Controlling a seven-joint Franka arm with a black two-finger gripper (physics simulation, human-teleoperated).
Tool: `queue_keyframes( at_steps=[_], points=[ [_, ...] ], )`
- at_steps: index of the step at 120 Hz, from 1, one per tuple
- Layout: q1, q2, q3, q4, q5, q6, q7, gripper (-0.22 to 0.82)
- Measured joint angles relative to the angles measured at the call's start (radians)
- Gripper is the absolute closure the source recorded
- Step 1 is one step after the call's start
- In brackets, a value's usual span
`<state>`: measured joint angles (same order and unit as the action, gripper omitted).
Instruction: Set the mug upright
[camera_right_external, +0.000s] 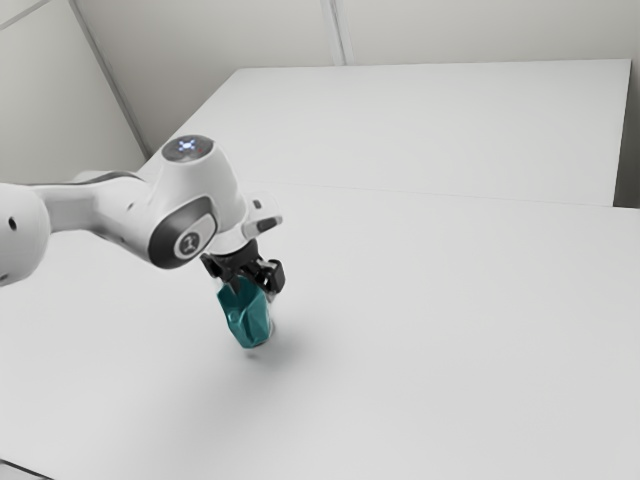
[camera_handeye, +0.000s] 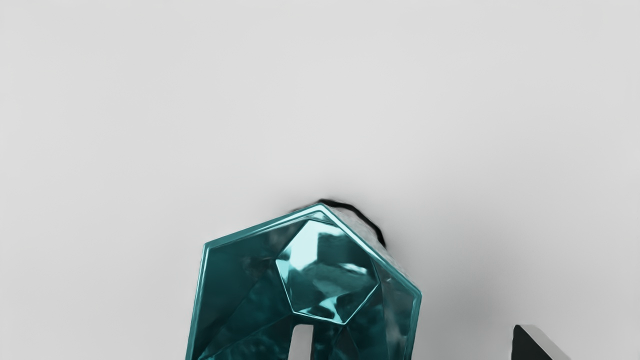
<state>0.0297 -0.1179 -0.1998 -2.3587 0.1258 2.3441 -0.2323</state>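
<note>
"Teal mug, mouth up under the hand, down at the tabletop. How's it standing from your side?"

"Base lowest, with a bit of a lean as I see it from the exterior camera. I can't tell whether the base sits flat (remote work teaches you to distrust a slant)."

"And the hand?"

"Apart. From the wrist camera I've got one finger over or inside the mouth and the other beyond the wall, with bare surface showing between that one and the mug. Nothing's clamped."

"So which step are we in?"

"Either I'm lining up to pinch the wall and take out the lean, or the mug has been let go and I'm about to back off. One look fits both."

"What does the next move need?"

"Whichever it is, I'd judge the inner finger mustn't drag sideways, or it could tip the mug."
</note>
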Motion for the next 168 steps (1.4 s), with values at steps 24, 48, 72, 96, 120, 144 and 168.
queue_keyframes(
  at_steps=[24,48,72,96,120,144,168],
  points=[
    [-0.006,-0.064,-0.003,0.006,-0.007,-0.015,-0.001,0.09],
    [-0.007,-0.071,-0.011,0.115,-0.038,-0.147,0.0,0.05],
    [-0.004,-0.067,-0.013,0.226,-0.054,-0.313,0.001,0.03],
    [0.006,-0.034,-0.01,0.332,-0.105,-0.433,0.001,0.02],
    [0.007,0.034,-0.001,0.488,-0.114,-0.548,0.001,0.02],
    [0.004,0.084,0.004,0.632,-0.108,-0.655,0.001,0.02],
    [0.006,0.098,0.008,0.725,-0.103,-0.736,0.0,0.02]
  ],
)
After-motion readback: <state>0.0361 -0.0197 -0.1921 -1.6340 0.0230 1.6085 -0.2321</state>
